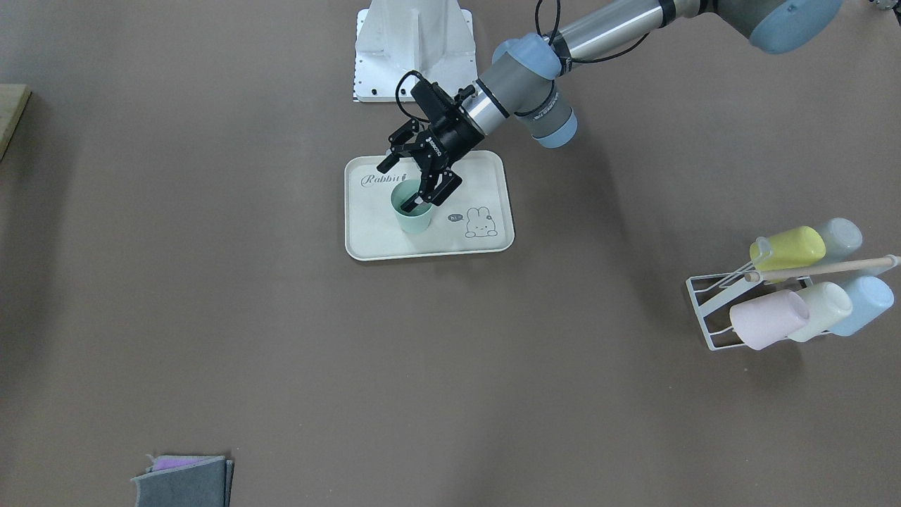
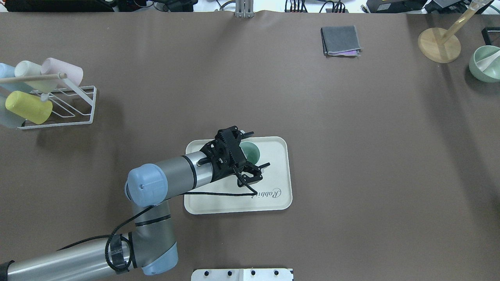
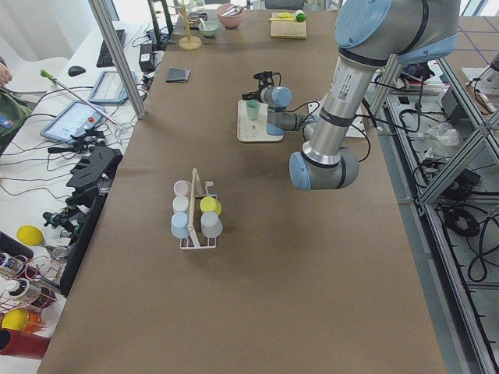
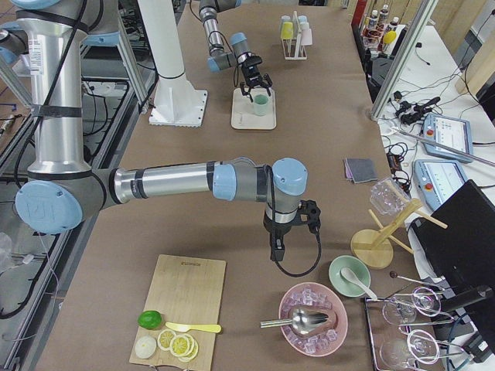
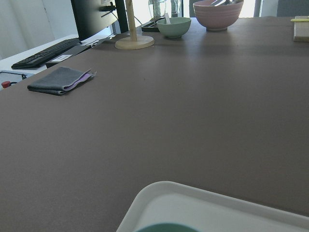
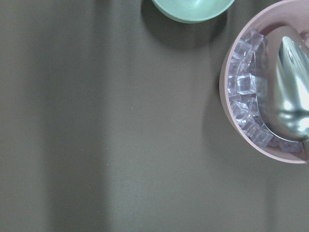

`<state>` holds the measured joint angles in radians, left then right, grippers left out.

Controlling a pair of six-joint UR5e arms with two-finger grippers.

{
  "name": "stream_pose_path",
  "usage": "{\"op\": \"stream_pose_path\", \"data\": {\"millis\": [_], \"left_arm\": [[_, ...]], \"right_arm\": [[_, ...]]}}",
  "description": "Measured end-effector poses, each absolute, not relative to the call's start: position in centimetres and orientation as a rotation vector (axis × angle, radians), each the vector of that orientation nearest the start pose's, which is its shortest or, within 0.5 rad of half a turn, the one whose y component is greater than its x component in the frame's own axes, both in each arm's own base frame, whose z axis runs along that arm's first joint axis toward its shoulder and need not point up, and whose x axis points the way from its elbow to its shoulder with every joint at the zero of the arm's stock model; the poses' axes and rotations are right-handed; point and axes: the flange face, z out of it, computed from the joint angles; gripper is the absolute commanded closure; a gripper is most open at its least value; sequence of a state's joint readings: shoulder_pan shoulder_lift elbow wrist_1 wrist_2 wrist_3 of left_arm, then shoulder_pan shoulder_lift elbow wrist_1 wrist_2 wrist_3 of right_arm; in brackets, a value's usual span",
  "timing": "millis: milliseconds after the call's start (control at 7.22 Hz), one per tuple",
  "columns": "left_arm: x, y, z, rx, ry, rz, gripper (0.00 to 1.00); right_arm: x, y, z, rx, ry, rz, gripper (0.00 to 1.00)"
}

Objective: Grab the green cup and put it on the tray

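Observation:
The green cup (image 1: 412,215) stands upright on the cream "Rabbit" tray (image 1: 380,239) at mid-table. My left gripper (image 1: 408,186) hangs tilted over it, open, with its fingers spread either side of the cup's rim. In the overhead view the cup (image 2: 252,153) sits between the spread fingers of the left gripper (image 2: 258,150) on the tray (image 2: 234,205). Of the tray and cup, the left wrist view shows only the tray's corner (image 5: 193,203) and a sliver of the cup's rim (image 5: 164,227). My right gripper (image 4: 309,212) shows only in the exterior right view, far from the tray; it is open.
A white wire rack (image 1: 711,310) with several pastel cups stands at the table's left end (image 2: 78,117). A folded grey cloth (image 2: 340,39), a wooden stand (image 2: 439,45) and a green bowl (image 2: 484,64) sit on the far side. A pink bowl of ice (image 6: 260,87) lies under the right wrist.

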<state>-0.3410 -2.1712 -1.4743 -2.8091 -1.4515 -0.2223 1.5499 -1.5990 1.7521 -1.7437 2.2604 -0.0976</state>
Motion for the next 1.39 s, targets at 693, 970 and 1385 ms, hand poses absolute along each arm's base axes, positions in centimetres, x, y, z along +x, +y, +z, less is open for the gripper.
{"op": "stream_pose_path", "data": {"millis": [693,970,1385], "left_arm": [[48.0,-42.4,16.3,1.214,0.79,0.622,0.01],[45.3,-45.5,16.9,1.107,0.65,0.611,0.01],[40.8,-49.2,17.6,0.995,0.496,0.573,0.01]], "right_arm": [[5.9,-47.3,60.5,0.025,-0.692,-0.116,0.0],[5.8,-47.3,60.4,0.028,-0.705,-0.116,0.0],[5.6,-47.2,60.5,0.024,-0.724,-0.114,0.0]]}}
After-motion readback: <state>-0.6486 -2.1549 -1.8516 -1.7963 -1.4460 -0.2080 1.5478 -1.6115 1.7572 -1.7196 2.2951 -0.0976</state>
